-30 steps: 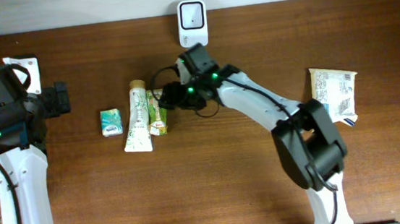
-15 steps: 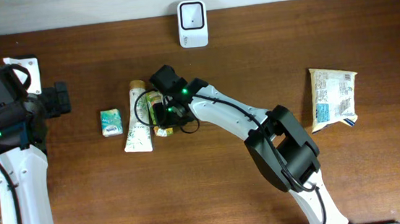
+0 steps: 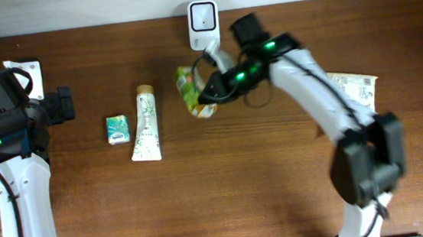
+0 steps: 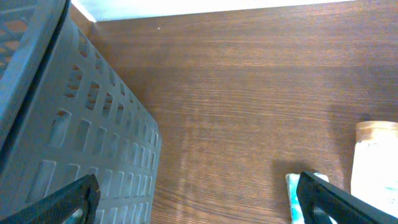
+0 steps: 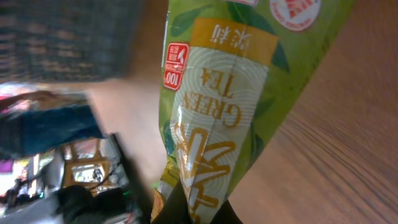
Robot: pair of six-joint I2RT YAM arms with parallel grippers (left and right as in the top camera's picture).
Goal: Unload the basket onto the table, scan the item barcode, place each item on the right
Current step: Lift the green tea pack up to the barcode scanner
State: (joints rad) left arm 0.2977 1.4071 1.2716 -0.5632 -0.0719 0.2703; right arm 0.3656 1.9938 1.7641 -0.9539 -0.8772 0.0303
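Close in on the right wrist view: the right pincer (image 5: pixel 193 210) is clamped tight on the bottom edge of the green-and-yellow foil green tea packet (image 5: pixel 211 112), and the packet hangs clear of the brown wooden table (image 5: pixel 323 155).

That's the pick made. From overhead, the packet is up in the air just below the white wall-side barcode scanner (image 3: pixel 203 24), so the scan itself looks like the next step, with the barcode face yet to be presented.

A moment ago that pincer was down among the goods, beside the cream-and-green tube (image 3: pixel 145 123). Now the tube lies alone, with the small teal tissue pack (image 3: pixel 118 130) nearby.

Far left, the left pincer (image 3: pixel 63 104) gapes wide, idle.
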